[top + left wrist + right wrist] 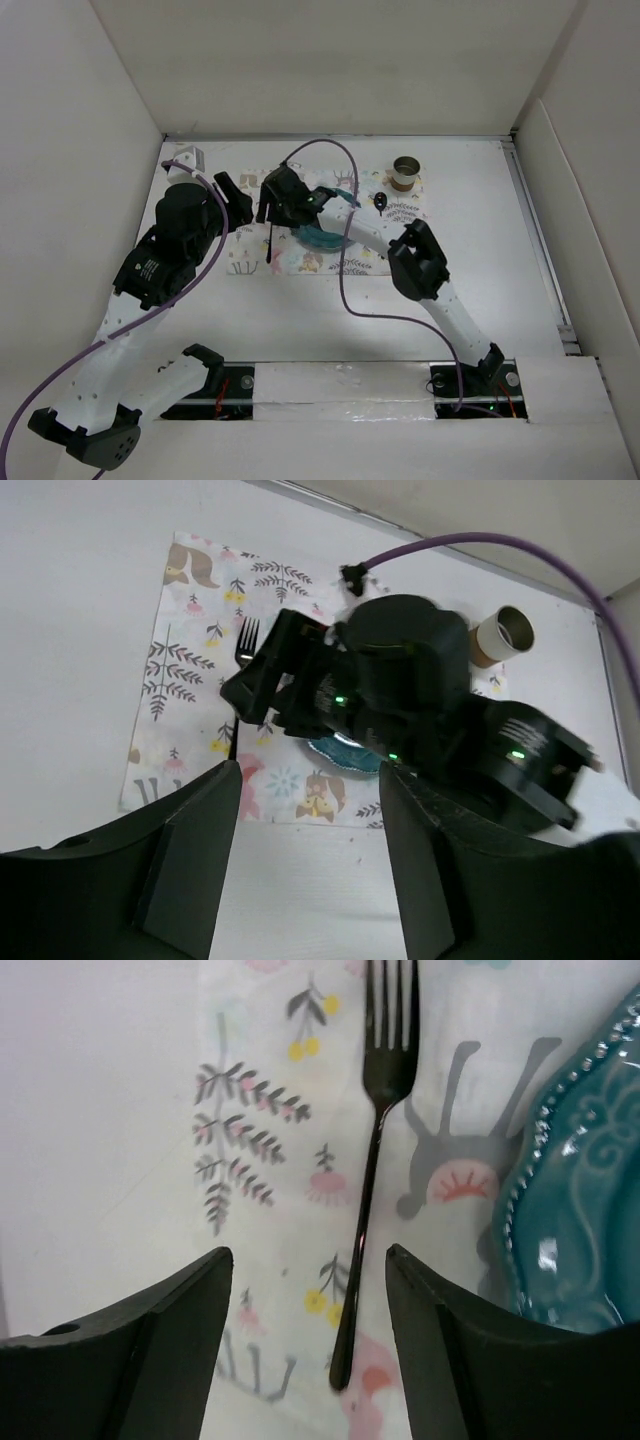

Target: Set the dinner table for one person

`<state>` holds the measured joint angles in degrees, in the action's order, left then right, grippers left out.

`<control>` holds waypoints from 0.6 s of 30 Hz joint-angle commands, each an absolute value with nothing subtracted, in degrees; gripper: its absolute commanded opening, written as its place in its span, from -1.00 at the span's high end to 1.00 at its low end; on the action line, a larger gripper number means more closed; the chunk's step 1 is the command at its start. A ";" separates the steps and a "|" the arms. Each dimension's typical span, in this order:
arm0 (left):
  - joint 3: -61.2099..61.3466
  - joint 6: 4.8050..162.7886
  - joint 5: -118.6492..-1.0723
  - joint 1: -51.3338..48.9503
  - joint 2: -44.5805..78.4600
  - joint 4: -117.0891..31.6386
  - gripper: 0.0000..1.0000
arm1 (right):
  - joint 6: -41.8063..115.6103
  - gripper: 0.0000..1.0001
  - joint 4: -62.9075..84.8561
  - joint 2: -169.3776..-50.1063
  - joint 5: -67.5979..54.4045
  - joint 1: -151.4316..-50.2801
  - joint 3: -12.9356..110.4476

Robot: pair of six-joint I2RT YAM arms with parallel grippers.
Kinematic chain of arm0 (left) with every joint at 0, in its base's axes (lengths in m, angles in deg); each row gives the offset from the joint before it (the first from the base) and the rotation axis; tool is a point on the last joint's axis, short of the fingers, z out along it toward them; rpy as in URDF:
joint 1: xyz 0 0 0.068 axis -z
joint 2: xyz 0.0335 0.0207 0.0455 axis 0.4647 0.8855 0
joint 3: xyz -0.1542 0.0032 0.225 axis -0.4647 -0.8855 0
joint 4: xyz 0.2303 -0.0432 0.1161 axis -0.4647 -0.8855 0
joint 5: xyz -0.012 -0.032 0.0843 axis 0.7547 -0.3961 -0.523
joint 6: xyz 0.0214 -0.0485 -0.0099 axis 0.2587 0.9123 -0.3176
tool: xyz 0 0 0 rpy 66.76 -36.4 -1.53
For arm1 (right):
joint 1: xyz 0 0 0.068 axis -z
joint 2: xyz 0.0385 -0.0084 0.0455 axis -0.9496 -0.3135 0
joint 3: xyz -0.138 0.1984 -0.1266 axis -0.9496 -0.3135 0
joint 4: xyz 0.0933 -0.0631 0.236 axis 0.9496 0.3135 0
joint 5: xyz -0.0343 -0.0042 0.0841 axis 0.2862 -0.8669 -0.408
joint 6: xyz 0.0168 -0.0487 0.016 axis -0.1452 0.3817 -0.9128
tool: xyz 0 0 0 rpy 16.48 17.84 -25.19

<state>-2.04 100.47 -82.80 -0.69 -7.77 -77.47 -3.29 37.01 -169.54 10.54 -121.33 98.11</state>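
The white dinner table [330,320] carries a floral placemat [360,262]. On the mat lie a teal plate [322,238] and, left of it, a black fork [270,240]. My right gripper [268,212] hovers open just above the fork. In the right wrist view the fork [375,1160] lies with its handle between the open jaws [308,1255], tines pointing away, and the plate [585,1200] is at the right. My left gripper [232,200] is open and empty at the mat's left edge. Its wrist view [310,775] shows the fork [243,645] and the mat [190,680].
A brown cup [406,172] stands at the mat's far right corner, with a small black object [382,203] beside it. A small white camera [190,158] sits on my left gripper. White walls enclose the table. The right arm's wrist [400,680] covers most of the plate.
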 commanded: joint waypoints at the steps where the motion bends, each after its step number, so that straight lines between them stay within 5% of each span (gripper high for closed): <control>1: -2.31 98.85 -85.44 -0.45 -8.90 -75.95 -0.11 | 0.82 -0.41 34.11 -154.98 6.16 -120.77 95.75; 3: -2.84 98.50 -84.13 -0.45 -8.64 -75.07 -0.23 | 2.75 -0.54 33.50 -147.60 3.96 -120.16 89.19; 5: -2.15 98.76 -83.59 -0.45 -7.93 -74.89 -0.35 | 5.12 -1.00 32.88 -138.67 2.28 -119.11 83.63; 11: 1.36 98.85 -83.41 -0.45 -6.00 -72.43 -0.44 | 10.31 -1.00 36.12 -113.25 11.49 -117.26 62.09; 18: 7.35 98.59 -88.25 -0.45 -5.03 -71.73 -0.45 | 12.07 -1.00 43.51 -79.02 25.83 -102.75 49.07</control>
